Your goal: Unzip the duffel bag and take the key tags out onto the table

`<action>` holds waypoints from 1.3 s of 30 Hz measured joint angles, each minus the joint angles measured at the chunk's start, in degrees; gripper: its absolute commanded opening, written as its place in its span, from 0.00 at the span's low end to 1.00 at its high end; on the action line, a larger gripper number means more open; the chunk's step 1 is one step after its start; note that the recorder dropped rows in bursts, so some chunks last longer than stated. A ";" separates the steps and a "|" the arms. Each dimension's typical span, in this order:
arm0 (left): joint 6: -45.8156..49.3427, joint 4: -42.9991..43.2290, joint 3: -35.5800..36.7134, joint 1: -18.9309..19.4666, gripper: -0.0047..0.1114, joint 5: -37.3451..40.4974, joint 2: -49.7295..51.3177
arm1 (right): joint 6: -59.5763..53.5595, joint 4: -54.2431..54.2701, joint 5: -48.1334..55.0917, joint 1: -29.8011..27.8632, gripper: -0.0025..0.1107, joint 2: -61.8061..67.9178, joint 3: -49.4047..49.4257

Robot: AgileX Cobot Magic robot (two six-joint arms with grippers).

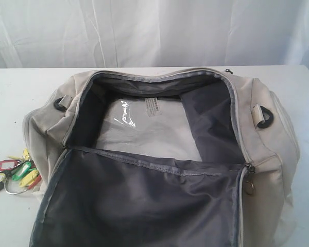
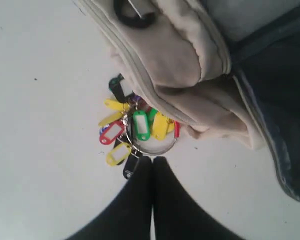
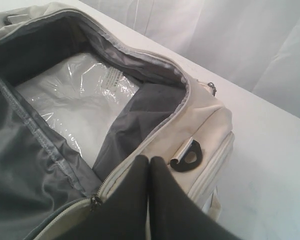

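Exterior view: the key tags (image 1: 18, 172) lie on the desk (image 1: 10, 87) at the near left, out of the duffel bag (image 1: 278, 134) and touching its left side. The bag stands unzipped, its lid flap folded toward the near edge with the grey lining showing.

Handling, judged: the tags are light, hard plastic, loose on a stiff metal ring (image 2: 160, 147), so they are likely to splay and slip. The ring, or the whole clump, is the surest hold. The bag is soft and will sag when pushed.

The left fingers (image 2: 142, 175) are pressed together, hold nothing and hover well above the desk. The right fingers (image 3: 140, 170) are likewise pressed together and empty, above the bag's right end near a black D-ring (image 3: 187, 157).

Obstructions: the bag's slumped side overhangs some of the tags. Only a clear plastic sheet (image 1: 149, 128) shows inside the bag. A white curtain (image 1: 154, 31) hangs behind.
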 measured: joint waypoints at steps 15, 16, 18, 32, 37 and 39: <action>-10.66 -7.48 10.60 -0.10 0.04 -0.78 -22.30 | 0.00 0.00 0.00 0.00 0.02 0.00 0.00; -10.80 -7.94 10.60 -0.10 0.04 -0.75 -22.45 | 0.00 0.00 0.00 0.00 0.02 0.00 0.00; -10.92 -8.40 10.60 -0.10 0.04 -0.75 -22.58 | 0.00 0.00 0.00 0.00 0.02 0.00 0.00; -11.13 -7.84 24.03 6.94 0.04 -9.82 -31.41 | 0.00 0.00 0.00 0.00 0.02 0.00 0.00; -11.13 -7.84 36.79 10.24 0.04 -15.73 -38.45 | 0.00 0.00 0.00 0.00 0.02 0.00 0.00; -11.13 -7.84 41.68 10.72 0.04 -17.18 -40.74 | 0.00 0.00 0.00 0.00 0.02 0.00 0.00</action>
